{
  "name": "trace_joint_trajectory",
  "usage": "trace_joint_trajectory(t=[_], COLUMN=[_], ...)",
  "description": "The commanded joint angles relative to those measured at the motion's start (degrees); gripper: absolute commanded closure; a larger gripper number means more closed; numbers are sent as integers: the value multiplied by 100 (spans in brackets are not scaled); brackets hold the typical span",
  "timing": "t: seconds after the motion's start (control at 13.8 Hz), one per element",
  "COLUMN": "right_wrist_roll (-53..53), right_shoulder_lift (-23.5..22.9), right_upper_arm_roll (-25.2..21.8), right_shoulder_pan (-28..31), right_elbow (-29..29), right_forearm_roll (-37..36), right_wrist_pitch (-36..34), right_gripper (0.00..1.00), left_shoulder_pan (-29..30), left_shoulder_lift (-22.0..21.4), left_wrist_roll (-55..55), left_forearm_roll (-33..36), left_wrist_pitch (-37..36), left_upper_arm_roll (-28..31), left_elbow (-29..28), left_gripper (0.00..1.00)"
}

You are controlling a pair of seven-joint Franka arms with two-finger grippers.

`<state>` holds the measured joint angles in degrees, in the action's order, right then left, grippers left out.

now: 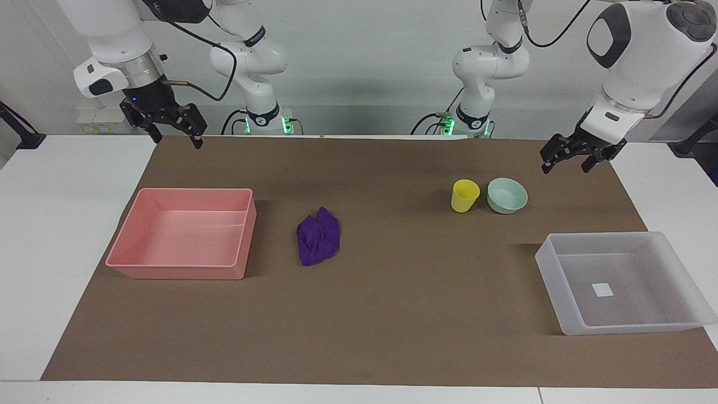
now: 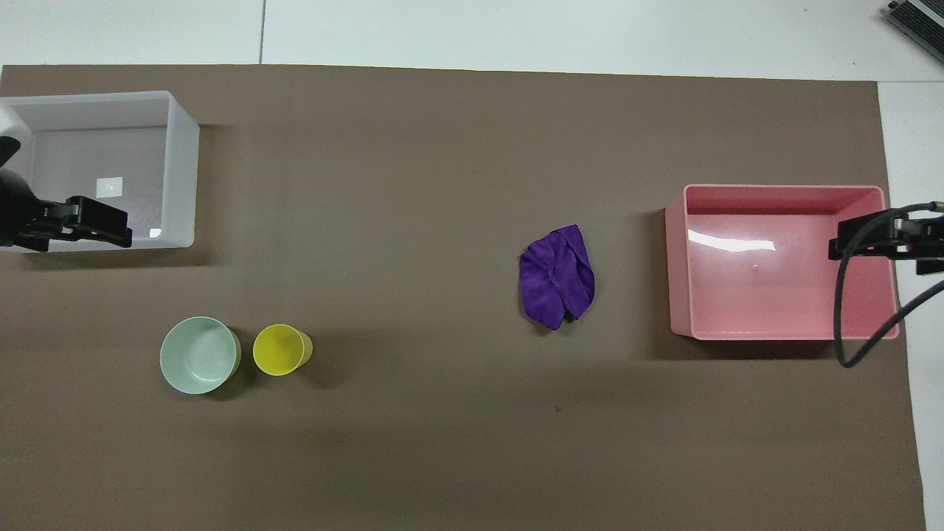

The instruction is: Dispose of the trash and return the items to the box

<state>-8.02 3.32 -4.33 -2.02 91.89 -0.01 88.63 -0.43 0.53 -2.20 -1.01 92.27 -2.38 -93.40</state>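
A pink tray [image 1: 182,233] sits on a brown mat [image 1: 392,314] covering the white table [image 1: 50,224], toward the right arm's end.

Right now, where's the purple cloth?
The purple cloth lies on the brown mat near the table's middle, beside the pink tray, toward the right arm's end.

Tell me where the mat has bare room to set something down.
Widest bare patch: between the crumpled purple cloth and the yellow plastic cup. Also bare: the mat strip along the edge farthest from the robots. Crowded: the cup and mint-green round bowl stand nearly touching.
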Motion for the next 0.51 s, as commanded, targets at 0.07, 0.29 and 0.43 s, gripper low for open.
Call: trace_joint_trajectory(t=[0.07, 0.29, 0.43], right_wrist_roll=[266, 265, 257], right_shoulder_lift=[134, 160, 169], right_upper_arm_roll=[20, 20, 29], right_shoulder_pan=[-9, -9, -9], right_elbow=[180, 207, 224], right_forearm_roll=[37, 37, 80], right_wrist_pitch=[67, 67, 15], right_gripper=[0, 0, 0], left_shoulder_pan=[-45, -36, -45], left_shoulder_lift=[-132, -132, -132], left_wrist_roll=[-70, -70, -62], left_forearm_roll=[31, 31, 31], left_wrist_pitch=[1, -7, -16], left_upper_arm_roll=[18, 18, 18], left_elbow=[-126, -83, -82], left_gripper=[0, 0, 0])
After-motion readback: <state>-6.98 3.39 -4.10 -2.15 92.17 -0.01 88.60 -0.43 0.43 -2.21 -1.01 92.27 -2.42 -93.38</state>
